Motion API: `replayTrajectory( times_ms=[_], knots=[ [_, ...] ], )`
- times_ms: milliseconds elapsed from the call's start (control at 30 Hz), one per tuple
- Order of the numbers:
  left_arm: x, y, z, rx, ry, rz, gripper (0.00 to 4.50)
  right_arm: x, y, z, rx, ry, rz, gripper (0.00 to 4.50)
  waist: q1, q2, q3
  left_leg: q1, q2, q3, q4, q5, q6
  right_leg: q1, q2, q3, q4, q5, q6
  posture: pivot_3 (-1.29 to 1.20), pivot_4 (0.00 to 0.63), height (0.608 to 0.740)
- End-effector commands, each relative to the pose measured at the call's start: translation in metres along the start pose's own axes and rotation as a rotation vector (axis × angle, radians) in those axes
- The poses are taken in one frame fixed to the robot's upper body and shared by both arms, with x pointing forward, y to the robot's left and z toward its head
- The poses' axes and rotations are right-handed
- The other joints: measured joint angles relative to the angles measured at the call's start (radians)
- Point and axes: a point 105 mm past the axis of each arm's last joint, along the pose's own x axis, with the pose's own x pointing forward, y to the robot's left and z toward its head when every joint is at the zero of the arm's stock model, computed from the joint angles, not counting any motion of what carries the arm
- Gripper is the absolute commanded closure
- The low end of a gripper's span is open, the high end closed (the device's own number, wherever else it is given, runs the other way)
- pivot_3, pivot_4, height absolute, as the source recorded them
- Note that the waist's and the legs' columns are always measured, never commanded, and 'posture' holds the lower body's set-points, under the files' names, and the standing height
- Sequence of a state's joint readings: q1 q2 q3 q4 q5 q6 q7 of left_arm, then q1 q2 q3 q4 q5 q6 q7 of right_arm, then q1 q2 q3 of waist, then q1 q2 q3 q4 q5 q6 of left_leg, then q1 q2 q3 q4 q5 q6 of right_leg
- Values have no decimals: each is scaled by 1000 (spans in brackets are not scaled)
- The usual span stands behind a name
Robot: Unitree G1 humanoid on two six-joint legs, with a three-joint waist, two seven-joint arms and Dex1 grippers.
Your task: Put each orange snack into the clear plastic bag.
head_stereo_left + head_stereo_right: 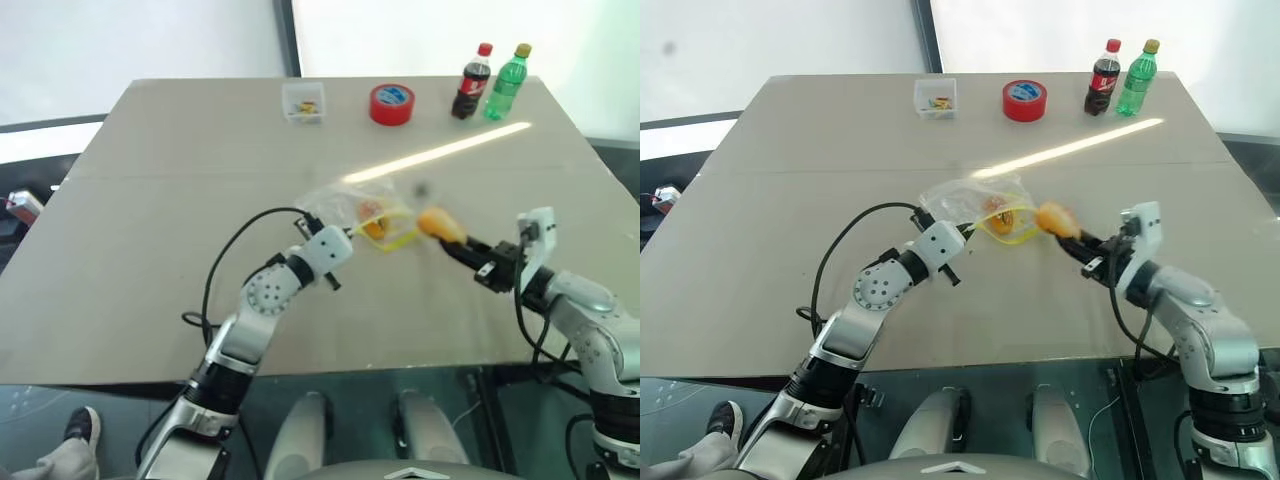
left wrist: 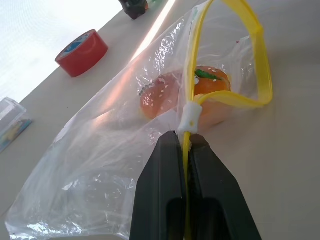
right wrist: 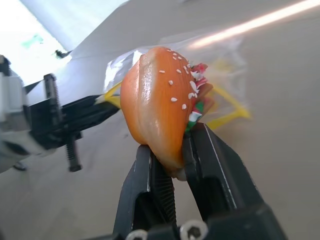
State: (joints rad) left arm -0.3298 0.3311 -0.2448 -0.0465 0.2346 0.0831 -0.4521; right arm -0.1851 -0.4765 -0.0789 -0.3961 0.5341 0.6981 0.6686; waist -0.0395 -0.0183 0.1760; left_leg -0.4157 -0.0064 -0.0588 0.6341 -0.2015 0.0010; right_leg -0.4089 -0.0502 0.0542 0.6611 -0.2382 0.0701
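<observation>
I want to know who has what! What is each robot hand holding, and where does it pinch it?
Left gripper pinches the clear plastic bag by its yellow strip. Right gripper pinches an orange snack at its lower end.

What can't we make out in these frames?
- Contents of the small clear box at the table's far edge: too small in the head views, cut off by the frame edge in the left wrist view.
- Bottle labels: too small.
- Snack inside the clear plastic bag: blurred by crinkled film.
- Held orange snack: underside hidden by the right hand.
</observation>
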Motion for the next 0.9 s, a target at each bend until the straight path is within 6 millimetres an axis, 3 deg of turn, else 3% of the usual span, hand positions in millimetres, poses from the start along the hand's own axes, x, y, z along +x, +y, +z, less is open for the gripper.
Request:
replayTrajectory(
  times_ms=[33, 233, 633, 900],
  knots=[
    [1, 3, 10, 5, -39, 14, 4500, 20, 7, 1, -30, -1, 10, 3907, 0, 0, 0, 0, 0, 0, 0, 0, 0, 0, 0, 0, 0, 0, 0, 0, 150, 740],
    [3, -2, 15, 8, -61, -11, 4500, 50, -16, 6, -13, -23, -98, 3907, 4, 0, 0, 0, -1, 0, 1, 0, 0, 0, 0, 0, 0, 0, 0, 0, 150, 740],
    [7, -7, 19, 13, -79, -34, 4500, 82, -52, 5, -59, 36, -274, 3907, 0, 0, 0, 0, -1, 1, 1, 0, 0, 0, 0, 1, 1, 0, 0, 0, 150, 740],
    [11, -8, 25, 17, -104, -44, 4500, 110, -56, 15, -176, 63, -312, 3907, -2, 0, 0, 0, 0, 1, 0, 0, 0, -1, 0, 1, 1, 0, 0, 0, 150, 740]
  ],
)
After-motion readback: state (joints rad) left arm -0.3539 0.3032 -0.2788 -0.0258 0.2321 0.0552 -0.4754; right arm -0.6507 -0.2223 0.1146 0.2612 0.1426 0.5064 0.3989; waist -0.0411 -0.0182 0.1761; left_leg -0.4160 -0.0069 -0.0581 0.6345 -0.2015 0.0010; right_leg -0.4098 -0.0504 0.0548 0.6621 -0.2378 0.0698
